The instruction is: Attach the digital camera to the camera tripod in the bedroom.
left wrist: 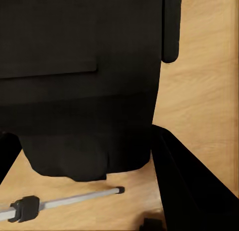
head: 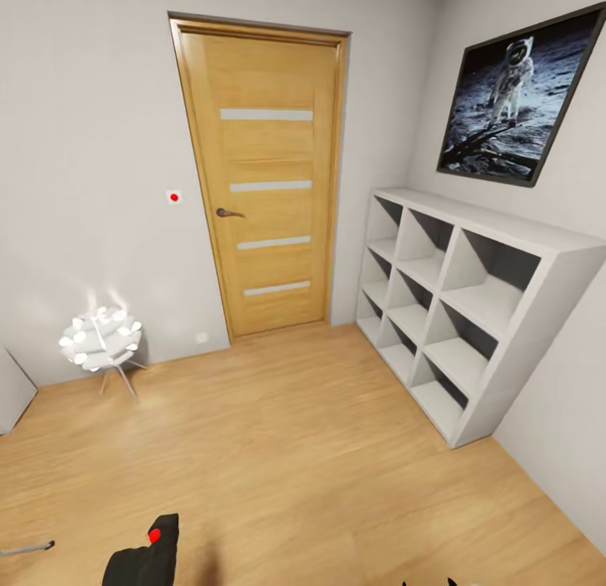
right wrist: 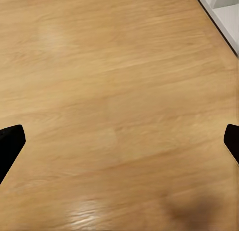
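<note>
The black digital camera [head: 150, 554], red button up, sits at the head view's lower edge, clamped in the left gripper [left wrist: 84, 156], whose wrist view it mostly blocks. A silver tripod [left wrist: 74, 198] leg with a black joint lies on the wood floor [right wrist: 119, 91] beneath. The right gripper [right wrist: 119, 141] stands wide, holding nothing. Ahead, a wooden door [head: 265, 178] and a white cube shelf [head: 471, 308] with bare compartments, partly cut off

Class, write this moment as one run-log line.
left gripper: holding digital camera | right gripper: open, empty | camera tripod: leg on floor
</note>
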Controlling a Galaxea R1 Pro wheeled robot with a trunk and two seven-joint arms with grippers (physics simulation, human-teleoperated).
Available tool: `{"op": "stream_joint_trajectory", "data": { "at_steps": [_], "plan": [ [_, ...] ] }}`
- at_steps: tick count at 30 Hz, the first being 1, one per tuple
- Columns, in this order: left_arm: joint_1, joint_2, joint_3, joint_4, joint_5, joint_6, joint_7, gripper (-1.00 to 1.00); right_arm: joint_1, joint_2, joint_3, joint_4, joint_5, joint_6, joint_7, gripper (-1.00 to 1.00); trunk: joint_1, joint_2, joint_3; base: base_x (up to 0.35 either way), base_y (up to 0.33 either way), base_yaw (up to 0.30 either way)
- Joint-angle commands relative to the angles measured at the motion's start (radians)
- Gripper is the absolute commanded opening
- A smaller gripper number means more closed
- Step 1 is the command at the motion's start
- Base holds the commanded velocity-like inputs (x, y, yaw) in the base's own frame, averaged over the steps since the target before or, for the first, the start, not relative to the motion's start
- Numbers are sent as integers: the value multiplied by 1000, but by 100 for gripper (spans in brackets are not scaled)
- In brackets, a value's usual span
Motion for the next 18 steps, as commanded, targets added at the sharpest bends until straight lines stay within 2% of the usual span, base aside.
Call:
{"op": "stream_joint_trajectory", "data": {
  "at_steps": [1,11,14,18],
  "plan": [
    [-1,0,-9,0,1,-2,7,-100,-1,0,-3,1,-2,-3,6,100,1,-2,-2,298,-213,0],
    [-1,1,-9,0,1,-2,7,-100,-1,1,-2,1,-2,-3,5,100,1,-2,-2,291,-221,14],
    [-1,1,-9,0,1,-1,7,-100,-1,1,-2,1,-2,-3,5,100,1,-2,-2,289,-222,133],
    [-1,1,-9,0,1,-2,7,-100,-1,1,-2,1,-2,-3,5,100,1,-2,-2,289,-222,259]
  ]
}}
